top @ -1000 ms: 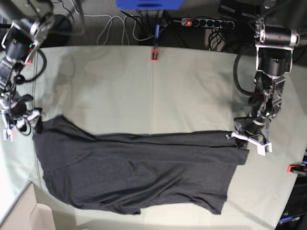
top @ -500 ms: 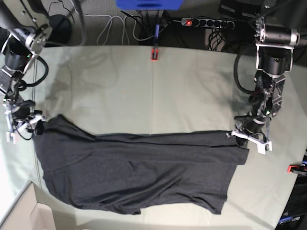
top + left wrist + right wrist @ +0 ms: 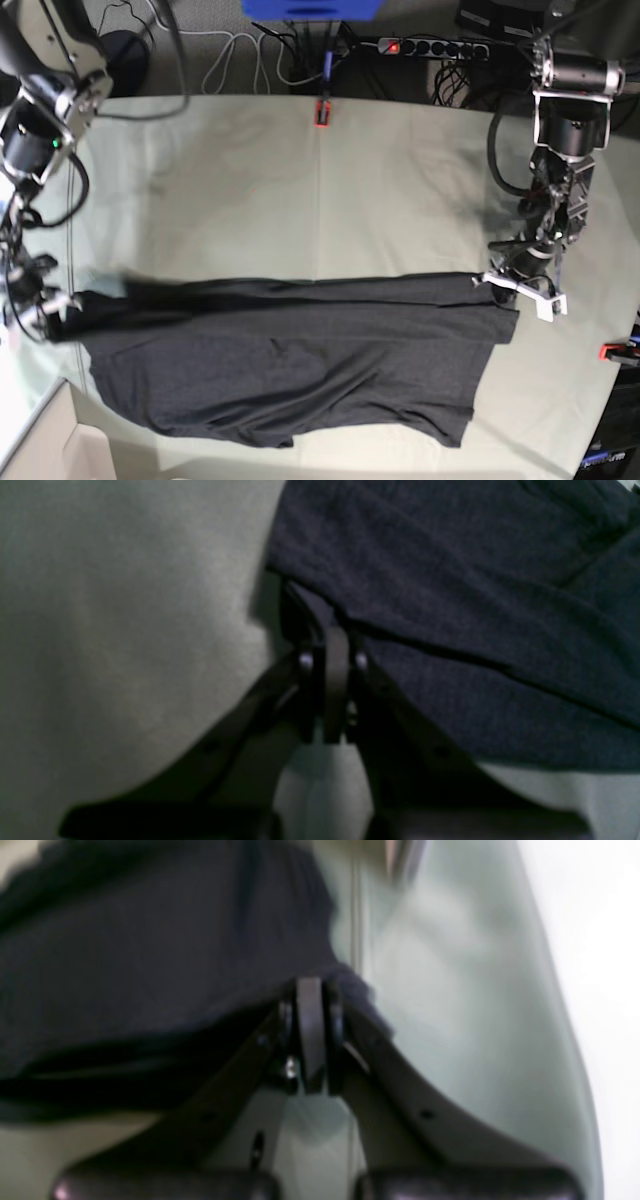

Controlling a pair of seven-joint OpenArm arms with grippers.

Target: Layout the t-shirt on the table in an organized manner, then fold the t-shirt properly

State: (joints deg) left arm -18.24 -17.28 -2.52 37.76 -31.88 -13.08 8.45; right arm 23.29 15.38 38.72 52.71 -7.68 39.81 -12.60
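The dark charcoal t-shirt (image 3: 290, 360) lies stretched across the near half of the table (image 3: 300, 190), its plain side up. My left gripper (image 3: 488, 283) is shut on the shirt's far right corner. In the left wrist view the left gripper (image 3: 331, 630) pinches the fabric edge of the t-shirt (image 3: 450, 600). My right gripper (image 3: 62, 306) is shut on the far left corner, low over the table's left edge. In the blurred right wrist view the right gripper (image 3: 310, 990) has its fingers closed on a tuft of the t-shirt (image 3: 150, 960).
Red-orange clamps sit at the far edge (image 3: 322, 111) and the right edge (image 3: 616, 351). A power strip (image 3: 430, 47) and cables lie behind the table. A pale box (image 3: 55, 450) stands at the near left corner.
The right gripper closed on the shirt's far left corner and moved toward the near left, dragging that corner down and flattening the far edge. The left arm has not moved.
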